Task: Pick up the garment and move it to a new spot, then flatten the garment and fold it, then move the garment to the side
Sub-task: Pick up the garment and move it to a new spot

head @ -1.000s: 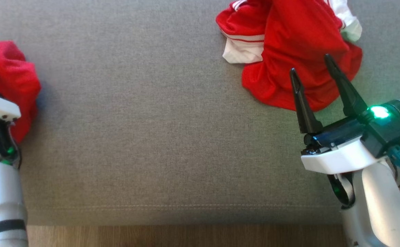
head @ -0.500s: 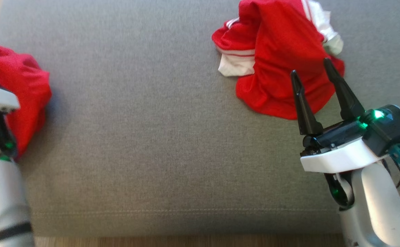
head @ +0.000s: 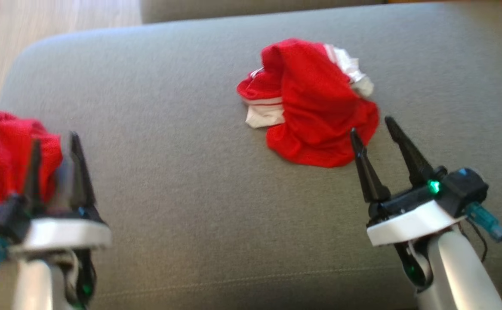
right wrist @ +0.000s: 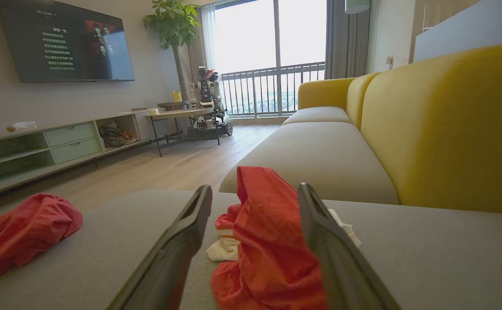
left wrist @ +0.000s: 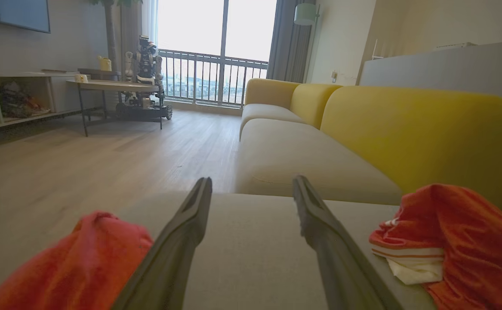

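Supporting surface: grey sofa seat [head: 190, 181], both garments lie on it; yellow sofa back [right wrist: 448, 129] behind, wooden floor [left wrist: 83, 163] past the seat's edge.
Red-and-white garment: crumpled heap [head: 315, 116] on the seat's right half, white striped trim showing at its left and top.
Plain red garment: bunched heap [head: 5, 150] at the seat's far left edge, well apart from the other one.
Right gripper: [head: 371, 125] tips at the near edge of the red-and-white garment; contact unclear.
Left gripper: [head: 55, 140] blurred, just beside the plain red garment.
Right fingers: [right wrist: 177, 249] spread wide, released, garment seen ahead between them, nothing gripped.
Left fingers: [left wrist: 182, 241] spread wide, released, bare seat between them, plain red garment off to their left.
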Controlling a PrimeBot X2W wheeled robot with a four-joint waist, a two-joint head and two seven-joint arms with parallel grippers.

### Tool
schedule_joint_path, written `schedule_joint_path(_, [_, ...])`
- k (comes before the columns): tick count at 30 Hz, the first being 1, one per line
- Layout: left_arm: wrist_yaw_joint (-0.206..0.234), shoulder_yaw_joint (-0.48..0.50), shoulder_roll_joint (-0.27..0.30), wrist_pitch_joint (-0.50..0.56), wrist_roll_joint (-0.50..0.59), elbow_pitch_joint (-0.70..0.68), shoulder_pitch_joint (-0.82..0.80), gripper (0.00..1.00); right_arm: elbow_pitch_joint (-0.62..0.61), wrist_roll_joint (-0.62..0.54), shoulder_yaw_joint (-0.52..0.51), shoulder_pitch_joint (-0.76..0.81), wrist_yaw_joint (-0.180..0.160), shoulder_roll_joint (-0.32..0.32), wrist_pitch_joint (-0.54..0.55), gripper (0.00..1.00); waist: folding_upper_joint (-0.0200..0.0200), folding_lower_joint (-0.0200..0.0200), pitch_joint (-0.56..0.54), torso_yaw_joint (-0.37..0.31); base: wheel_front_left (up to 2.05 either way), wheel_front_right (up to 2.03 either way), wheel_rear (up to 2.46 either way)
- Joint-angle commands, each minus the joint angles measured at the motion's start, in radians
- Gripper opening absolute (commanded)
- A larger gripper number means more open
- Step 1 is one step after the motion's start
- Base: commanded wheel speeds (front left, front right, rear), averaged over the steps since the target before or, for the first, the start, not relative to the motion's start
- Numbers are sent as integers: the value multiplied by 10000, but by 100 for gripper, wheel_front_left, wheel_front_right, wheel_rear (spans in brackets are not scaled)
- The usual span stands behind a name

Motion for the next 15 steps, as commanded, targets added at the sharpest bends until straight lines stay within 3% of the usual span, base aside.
schedule_joint_path(1, [22, 128, 112, -49, -100, -511, 114, 100, -222, 62, 249, 30, -2, 7, -63, 100, 0, 1, -435, -353, 0, 0, 0])
schedule_joint_path(8, [688, -1171, 83, -49, -890, -906, 1465, 100, 88, 34, 267, 485, -2, 7, -63, 100, 0, 1, -876, -688, 0, 0, 0])
schedule_joint_path(15, [918, -1724, 81, -49, 24, -918, 2000, 100, 316, -210, 264, 877, -2, 7, -63, 100, 0, 1, -1062, -849, 0, 0, 0])
